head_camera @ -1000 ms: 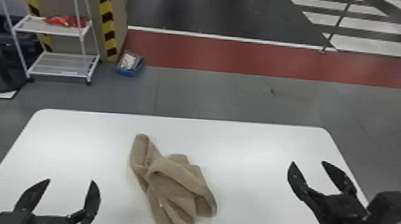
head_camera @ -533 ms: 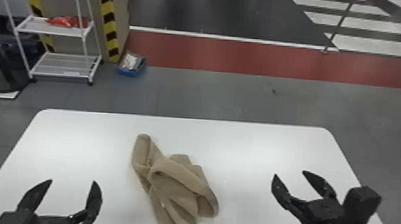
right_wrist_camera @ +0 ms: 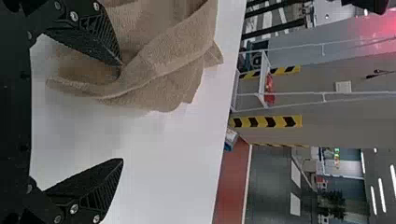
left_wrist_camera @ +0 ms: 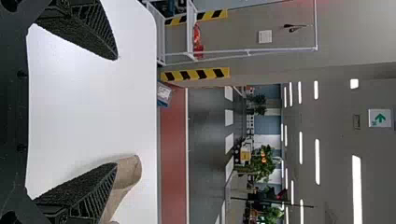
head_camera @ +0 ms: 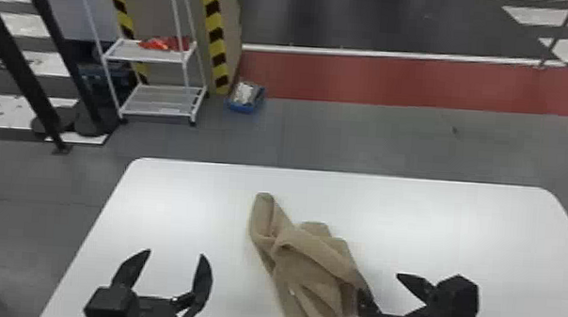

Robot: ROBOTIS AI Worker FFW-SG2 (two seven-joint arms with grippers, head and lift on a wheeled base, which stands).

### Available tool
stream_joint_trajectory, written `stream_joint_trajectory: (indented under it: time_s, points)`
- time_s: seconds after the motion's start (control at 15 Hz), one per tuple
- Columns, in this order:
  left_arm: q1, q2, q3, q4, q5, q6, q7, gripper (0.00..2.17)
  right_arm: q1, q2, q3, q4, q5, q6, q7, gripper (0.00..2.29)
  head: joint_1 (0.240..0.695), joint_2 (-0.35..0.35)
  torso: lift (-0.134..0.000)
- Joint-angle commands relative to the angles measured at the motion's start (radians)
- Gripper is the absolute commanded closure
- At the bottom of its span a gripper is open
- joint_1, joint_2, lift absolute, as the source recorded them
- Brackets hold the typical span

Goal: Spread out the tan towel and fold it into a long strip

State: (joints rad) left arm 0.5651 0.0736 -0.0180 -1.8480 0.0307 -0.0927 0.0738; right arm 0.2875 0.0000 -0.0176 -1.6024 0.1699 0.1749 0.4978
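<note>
Leftward came my right tool [head_camera: 378, 282], spread like my left tool [head_camera: 176, 253], one finger hiding some towel [head_camera: 309, 265], which slanted lengthwise, far left to near right.

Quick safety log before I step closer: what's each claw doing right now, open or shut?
Left claw: open, empty.
Right claw: open, one finger at the tan towel's right edge, not gripping it.
</note>
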Motion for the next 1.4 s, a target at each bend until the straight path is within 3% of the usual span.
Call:
stream_joint_trajectory:
  time_s: [0.0, 0.13, 0.33, 0.4, 0.47, 0.6, 1.0, 1.13, 1.33]
  points:
    - [0.003, 0.0, 0.004, 0.0, 0.002, 0.0, 0.0, 0.07, -0.03, 0.001, 0.051, 0.058, 0.033, -0.004, -0.025, 0.17, 0.695, 0.126, 0.0]
    - [0.004, 0.0, 0.006, 0.003, 0.002, 0.0, 0.0, 0.07, -0.048, 0.001, 0.073, 0.091, 0.045, -0.004, -0.039, 0.22, 0.695, 0.154, 0.0]
    - [0.003, 0.0, 0.004, 0.003, 0.0, 0.0, 0.0, 0.07, -0.057, 0.001, 0.102, 0.113, 0.062, -0.016, -0.039, 0.66, 0.695, 0.181, 0.0]
    - [0.003, -0.002, 0.004, 0.003, 0.0, 0.0, 0.0, 0.07, -0.051, 0.001, 0.1, 0.114, 0.062, -0.068, -0.039, 0.98, 0.695, 0.186, 0.0]
    - [0.003, -0.002, 0.004, 0.004, 0.002, 0.0, 0.0, 0.07, -0.047, 0.001, 0.1, 0.114, 0.062, -0.12, -0.041, 1.45, 0.695, 0.193, 0.0]
    - [0.003, -0.002, 0.004, 0.007, 0.0, 0.0, 0.0, 0.07, -0.045, 0.001, 0.099, 0.114, 0.062, -0.139, -0.062, 1.99, 0.695, 0.204, 0.0]
    - [0.004, -0.002, 0.004, 0.009, 0.0, 0.0, 0.0, 0.07, -0.008, 0.001, 0.077, 0.078, 0.03, -0.252, -0.064, 2.01, 0.695, 0.198, 0.0]
    - [0.004, -0.002, 0.006, 0.009, 0.002, 0.0, 0.0, 0.07, 0.052, 0.001, 0.05, -0.03, -0.046, -0.372, -0.05, 2.01, 0.695, 0.196, 0.0]
    - [0.004, -0.002, 0.006, 0.01, 0.002, 0.0, 0.0, 0.07, 0.105, 0.001, 0.007, -0.237, -0.107, -0.381, -0.028, 2.01, 0.695, 0.179, 0.0]
